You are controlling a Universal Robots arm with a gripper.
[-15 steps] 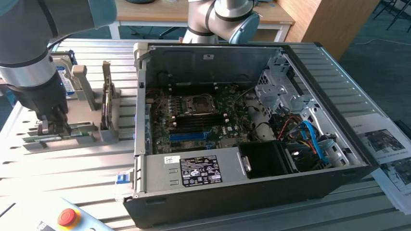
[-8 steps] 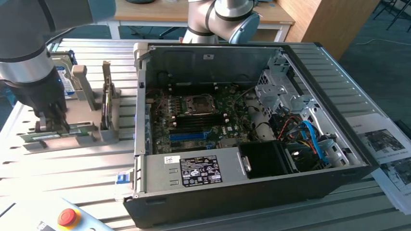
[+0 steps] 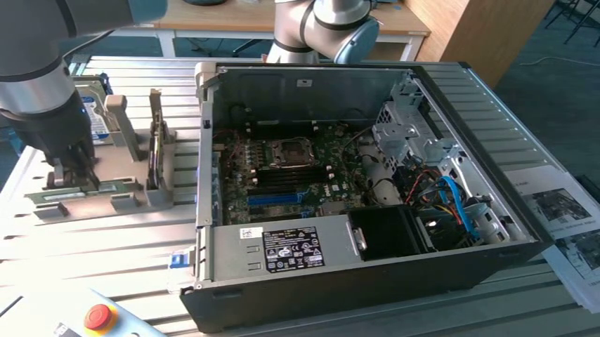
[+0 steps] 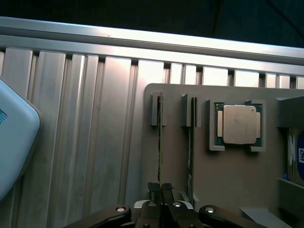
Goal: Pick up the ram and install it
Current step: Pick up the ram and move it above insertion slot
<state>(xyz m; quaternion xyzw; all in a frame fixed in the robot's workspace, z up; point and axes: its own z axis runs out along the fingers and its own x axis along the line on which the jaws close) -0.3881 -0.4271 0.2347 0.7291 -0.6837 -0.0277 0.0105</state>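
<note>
The arm comes down at the nine o'clock side of the exterior view, and its gripper [image 3: 70, 181] is low over a gray holder [image 3: 126, 172]. The holder sits on the ribbed metal table [image 3: 112, 246], at nine o'clock of the open computer case [image 3: 375, 281]. The ram [image 3: 103, 187] shows as a pale green strip on edge along the holder's near side, with the fingers standing right at it. From the gripper, a hard drive [image 3: 97, 116] with a blue label lies at about twelve o'clock. Inside the case the motherboard [image 3: 281, 175] lies flat, with a blue slot [image 3: 277, 199] toward its six o'clock edge. A red stop button [image 3: 98, 317] sits at seven o'clock of the picture, and printed sheets [image 3: 563, 217] lie at four o'clock of the case.

In the wrist view the gripper [image 4: 161, 190] has its fingers drawn together on the thin upper edge of the ram [image 4: 160, 142], with only the stick between them. The ram hangs on edge, lifted out of its slot of the holder [image 4: 228, 180], its far end above the gray posts. A second green stick [image 4: 192, 142] stands parallel just beside it in its own slot, between the ram and a square metal-topped processor [image 4: 239, 124] set in a recess. Past the processor, the hard drive [image 4: 295, 156] shows its edge. On the ram's other side are the table [image 4: 95, 142] and a rounded white-and-teal device [image 4: 14, 137], well apart from the holder.
</note>
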